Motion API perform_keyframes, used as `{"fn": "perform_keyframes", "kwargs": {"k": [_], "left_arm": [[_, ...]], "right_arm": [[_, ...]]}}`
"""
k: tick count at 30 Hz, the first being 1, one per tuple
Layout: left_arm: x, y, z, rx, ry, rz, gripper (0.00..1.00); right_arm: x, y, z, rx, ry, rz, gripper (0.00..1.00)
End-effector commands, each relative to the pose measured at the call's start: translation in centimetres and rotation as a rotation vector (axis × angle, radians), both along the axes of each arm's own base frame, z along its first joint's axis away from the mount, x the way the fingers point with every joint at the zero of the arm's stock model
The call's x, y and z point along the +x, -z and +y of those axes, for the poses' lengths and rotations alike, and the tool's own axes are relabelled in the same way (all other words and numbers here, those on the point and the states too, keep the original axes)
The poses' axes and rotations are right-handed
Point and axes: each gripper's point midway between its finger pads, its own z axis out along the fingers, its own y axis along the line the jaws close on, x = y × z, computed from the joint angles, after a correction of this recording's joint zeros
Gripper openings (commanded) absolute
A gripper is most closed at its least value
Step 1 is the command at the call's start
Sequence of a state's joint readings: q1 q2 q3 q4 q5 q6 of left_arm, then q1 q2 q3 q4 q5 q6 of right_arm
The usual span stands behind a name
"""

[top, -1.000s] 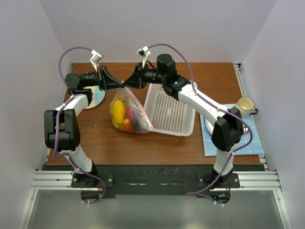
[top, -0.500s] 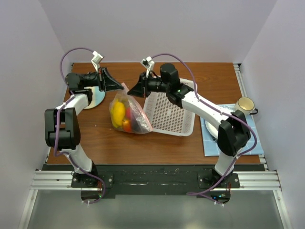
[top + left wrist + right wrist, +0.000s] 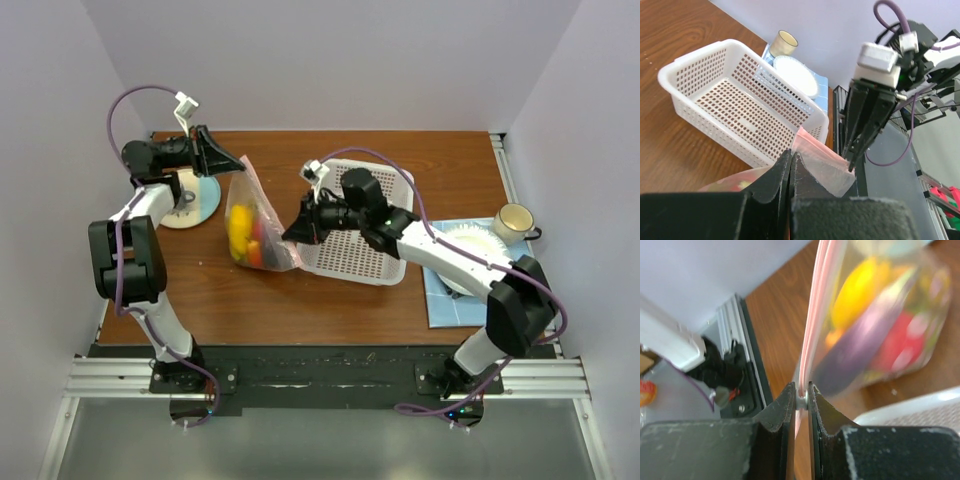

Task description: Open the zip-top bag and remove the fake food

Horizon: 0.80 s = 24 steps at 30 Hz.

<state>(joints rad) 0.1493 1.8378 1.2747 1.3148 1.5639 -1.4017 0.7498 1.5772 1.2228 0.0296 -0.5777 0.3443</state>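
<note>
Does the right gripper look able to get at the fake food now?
Probably not: the right gripper is shut on the zip-top bag, and the fake food sits behind plastic.

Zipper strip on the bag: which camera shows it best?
Right wrist: the zipper strip runs long and close, straight into the right gripper. Top external shows only a thin pink line; left wrist, just a pink corner.

Right wrist view: fake food (image 3: 875, 325) out of focus, showing only yellow, purple and red blurs. White basket (image 3: 925, 402) cut off at the lower right edge.
Left wrist view: zip-top bag (image 3: 822, 167) mostly hidden behind the left pincer (image 3: 791, 157) fingers.
</note>
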Motion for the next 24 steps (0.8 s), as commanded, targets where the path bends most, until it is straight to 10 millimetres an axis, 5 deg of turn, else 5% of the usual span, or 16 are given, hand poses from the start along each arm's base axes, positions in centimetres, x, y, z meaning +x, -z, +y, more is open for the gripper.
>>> {"fn": "perform_keyframes", "kwargs": {"k": [1,10,12,13,15,19,24], "left_arm": [[-0.9,-2.3,1.2,0.142,-0.01,-0.612,0.0],[-1.4,-2.6,1.0,0.14,-0.008,-0.626,0.0],[-1.5,-2.6,0.9,0.139,-0.009,-0.623,0.0],[-1.7,-2.7,0.8,0.139,-0.004,-0.625,0.0],[-2.0,-2.4,0.5,0.142,0.006,-0.618,0.0],[-3.1,-1.3,-0.5,0.15,0.046,-0.596,0.0],[-4.3,0.1,-1.0,0.158,0.071,-0.563,0.0]], "right_arm": [[-4.2,3.0,-1.4,-0.114,-0.045,0.054,0.0],[-6.2,8.4,-3.3,-0.269,-0.046,0.104,0.02],[-6.4,9.1,-3.6,-0.296,-0.051,0.106,0.11],[-6.0,9.1,-3.5,-0.307,-0.038,0.097,0.25],[-5.5,8.6,-3.6,-0.321,-0.029,0.07,0.34],[-2.9,3.3,-2.2,-0.27,0.008,-0.057,0.5],[0.6,-2.2,-1.7,-0.197,0.104,-0.212,0.52]]}}
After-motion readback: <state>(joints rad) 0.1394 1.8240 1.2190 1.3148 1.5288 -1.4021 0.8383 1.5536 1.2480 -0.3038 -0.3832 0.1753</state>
